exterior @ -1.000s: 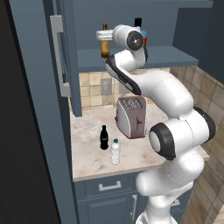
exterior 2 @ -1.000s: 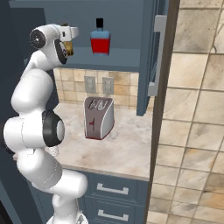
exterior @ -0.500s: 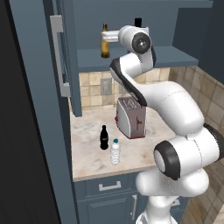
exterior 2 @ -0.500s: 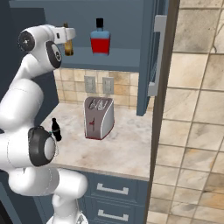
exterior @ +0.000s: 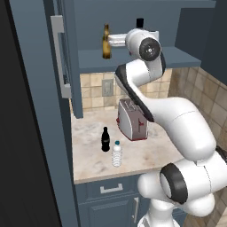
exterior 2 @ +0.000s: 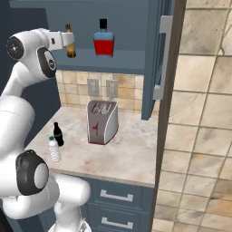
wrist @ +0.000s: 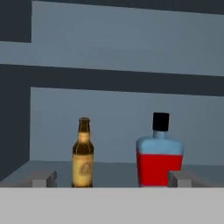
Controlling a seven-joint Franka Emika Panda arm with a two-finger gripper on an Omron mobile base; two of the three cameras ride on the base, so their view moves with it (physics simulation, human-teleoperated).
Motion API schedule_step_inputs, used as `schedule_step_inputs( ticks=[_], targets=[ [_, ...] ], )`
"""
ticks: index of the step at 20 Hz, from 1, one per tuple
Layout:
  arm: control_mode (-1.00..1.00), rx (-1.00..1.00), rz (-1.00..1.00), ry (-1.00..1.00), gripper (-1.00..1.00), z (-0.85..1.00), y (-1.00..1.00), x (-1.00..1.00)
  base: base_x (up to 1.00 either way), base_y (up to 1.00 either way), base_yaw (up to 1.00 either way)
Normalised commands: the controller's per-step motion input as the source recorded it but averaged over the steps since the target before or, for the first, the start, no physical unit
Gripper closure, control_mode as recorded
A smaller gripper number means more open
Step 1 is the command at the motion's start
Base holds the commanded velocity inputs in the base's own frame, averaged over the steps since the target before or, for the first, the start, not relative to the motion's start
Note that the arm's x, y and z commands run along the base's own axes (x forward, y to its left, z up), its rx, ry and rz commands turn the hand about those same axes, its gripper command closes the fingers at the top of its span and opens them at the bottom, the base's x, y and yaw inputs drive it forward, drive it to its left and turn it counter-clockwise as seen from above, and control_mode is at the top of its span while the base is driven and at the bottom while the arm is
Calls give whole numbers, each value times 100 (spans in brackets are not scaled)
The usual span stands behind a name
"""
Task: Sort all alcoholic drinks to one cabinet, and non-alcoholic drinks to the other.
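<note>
Your beer bottle (wrist: 83,153) stands upright on the cabinet shelf (wrist: 113,169), long axis vertical, neck up. Just beside it, apart, the red bottle (wrist: 159,152) also stands upright with its black cap on top. In the hand view the beer sits left of the red bottle, and your pincer (wrist: 113,179) is released, its two tips spread wide at the bottom, short of both bottles and holding nothing.

From the left base view you get the beer (exterior: 106,42) on the shelf with the pincer (exterior: 111,41) level just beside it; most of the red bottle is hidden behind the arm, only its cap showing. The right base view gives you both bottles: beer (exterior 2: 70,41) partly hidden behind the pincer, red bottle (exterior 2: 103,39) in full.

Down on the desk (exterior: 146,153), the cola bottle (exterior: 105,139) and water bottle (exterior: 116,154) stand upright, close together near the front left edge, left of the toaster (exterior: 131,119)
</note>
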Motion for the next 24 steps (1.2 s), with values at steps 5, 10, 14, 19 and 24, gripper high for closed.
schedule_step_inputs(
  ticks=[5, 10, 14, 19, 24],
  targets=[
    [-100, 2, -2, 6, -100, 23, -19, -47, 0, 0, 0],
    [-100, 3, -2, 6, -100, 18, -21, -51, 0, 0, 0],
    [-100, 3, -2, 4, -100, 1, -18, -67, 0, 0, 0],
    [-100, 3, -1, 2, -100, 0, -12, -71, 0, 0, 0],
    [-100, 1, 0, 4, -100, 0, -4, -63, 0, 0, 0]
  ],
)
